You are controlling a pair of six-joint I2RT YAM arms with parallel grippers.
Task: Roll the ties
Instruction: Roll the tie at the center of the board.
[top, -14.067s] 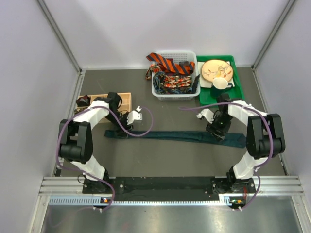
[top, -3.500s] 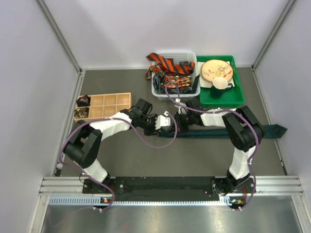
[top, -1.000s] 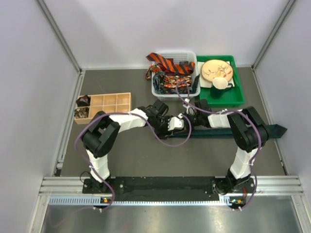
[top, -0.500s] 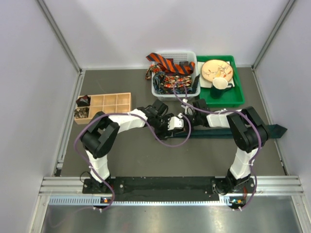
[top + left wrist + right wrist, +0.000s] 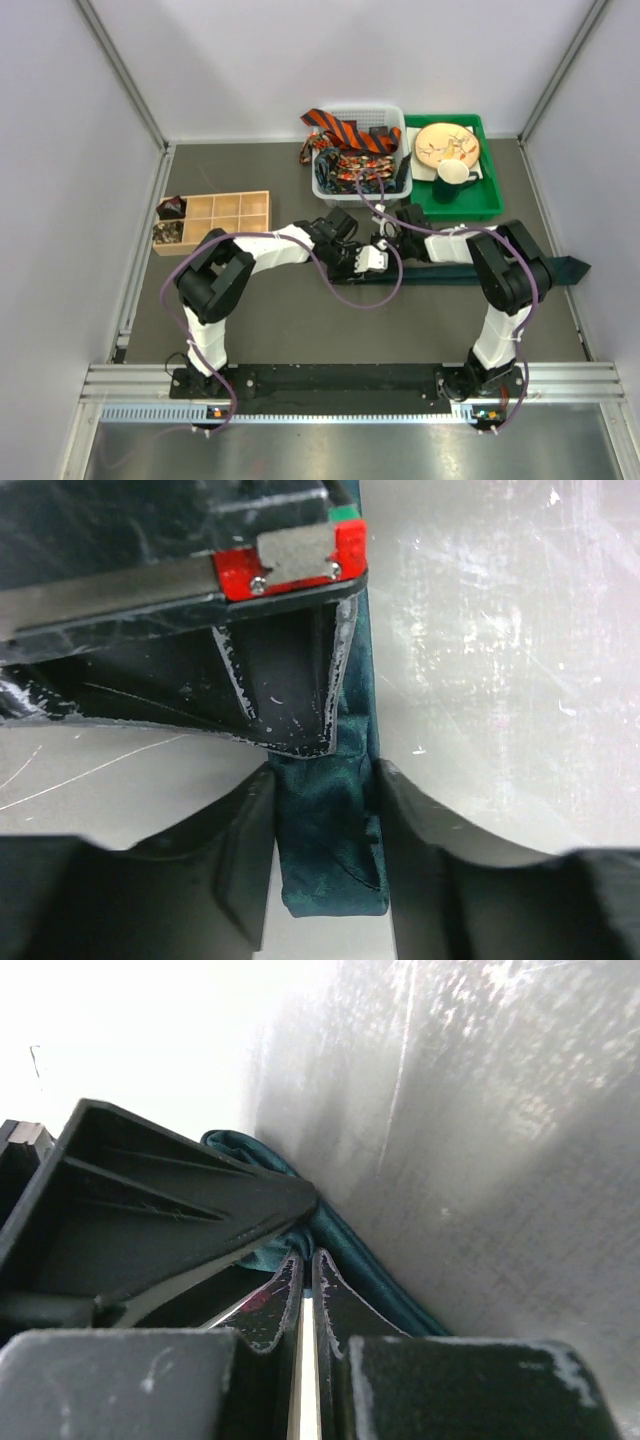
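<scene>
teal tie point(image 5: 480, 272): flat on table point(image 5: 260, 330), long axis left-right, tail toward the right | left gripper point(image 5: 322, 780): jaws half apart, squeezing the folded end | right gripper point(image 5: 305, 1265): closed, tips at the same end, pinching cloth or not I cannot tell | both arms equally near

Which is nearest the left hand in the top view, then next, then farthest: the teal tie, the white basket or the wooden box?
1. The teal tie, mid-table, its end between the fingers of the left hand.
2. The white basket, just behind the hand, toward the back wall.
3. The wooden box, well off to the left side.
</scene>
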